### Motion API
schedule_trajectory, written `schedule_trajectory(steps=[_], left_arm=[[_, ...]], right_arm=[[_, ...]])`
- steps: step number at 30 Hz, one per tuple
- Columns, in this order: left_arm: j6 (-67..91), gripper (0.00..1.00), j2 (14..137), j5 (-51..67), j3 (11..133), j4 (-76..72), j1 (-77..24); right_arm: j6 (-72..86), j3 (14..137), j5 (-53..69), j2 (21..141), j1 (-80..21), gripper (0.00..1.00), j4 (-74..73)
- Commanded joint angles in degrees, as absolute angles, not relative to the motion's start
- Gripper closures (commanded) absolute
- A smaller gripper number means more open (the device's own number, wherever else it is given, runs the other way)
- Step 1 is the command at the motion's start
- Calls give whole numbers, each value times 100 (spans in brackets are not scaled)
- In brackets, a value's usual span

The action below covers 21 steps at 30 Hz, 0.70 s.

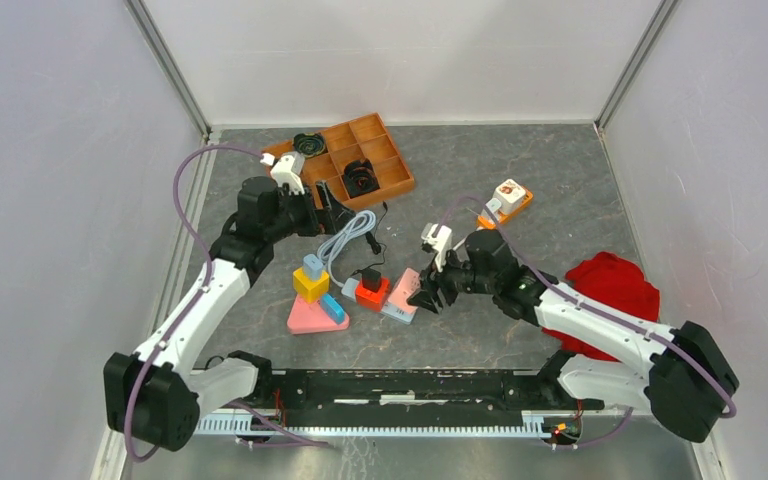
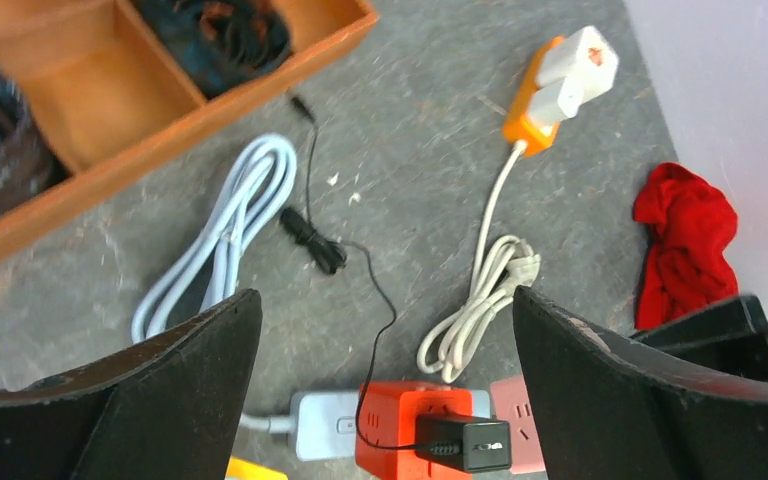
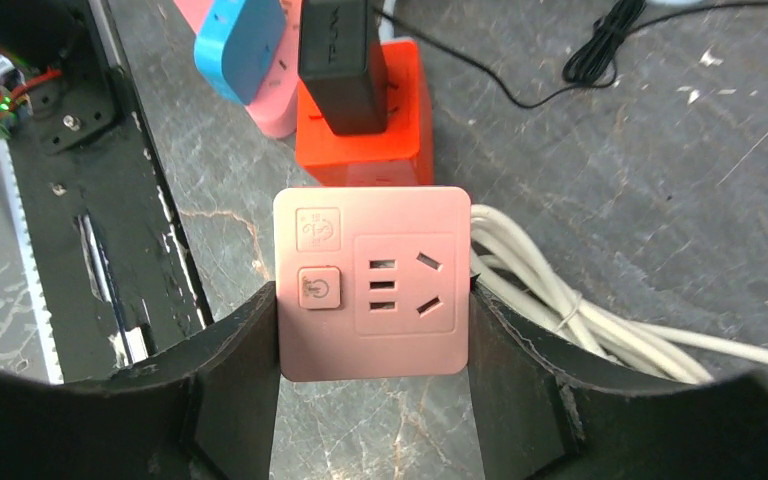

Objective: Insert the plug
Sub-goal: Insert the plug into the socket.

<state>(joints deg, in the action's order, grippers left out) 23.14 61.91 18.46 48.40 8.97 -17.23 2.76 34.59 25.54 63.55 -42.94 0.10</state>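
Right gripper point(image 3: 373, 300): jaws pressed flat against both sides of the pink socket block point(image 3: 370, 280), face up, pads low on its walls. Reads as a lift rather than a brace. The block is held above the table just beside the red socket cube point(image 3: 360, 160).

Left gripper point(image 2: 382, 300): spread wide, nothing between the fingers. It hangs above and to the far side of the red socket cube, with no contact.

Black plug point(image 3: 340, 60): standing upright in the top of the red socket cube, body flush to the face as far as the right wrist view shows. Pins not visible. Its thin black lead point(image 2: 375, 300) trails away from the cube toward the wooden tray point(image 2: 210, 110).

Judgement: the plug looks seated. An empty, wide left hand fits that.

White cable point(image 3: 540, 290): coiled beyond the pink block, on the side away from the cube and lying well below the right finger. Snag risk if that arm comes down and drags sideways.

Red cloth point(image 1: 615, 285): well clear of the cube, past the right arm.
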Motion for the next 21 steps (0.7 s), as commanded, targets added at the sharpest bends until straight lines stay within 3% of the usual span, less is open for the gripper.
schedule_trajectory(steps=[1, 21], left_arm=[[2950, 0, 6514, 1863, 5033, 1582, -1441], [2067, 0, 5750, 1501, 4335, 1468, -1407]], right_arm=[[394, 3914, 1655, 6524, -4711, 80, -170], [475, 4072, 1131, 7179, -5209, 82, -109]])
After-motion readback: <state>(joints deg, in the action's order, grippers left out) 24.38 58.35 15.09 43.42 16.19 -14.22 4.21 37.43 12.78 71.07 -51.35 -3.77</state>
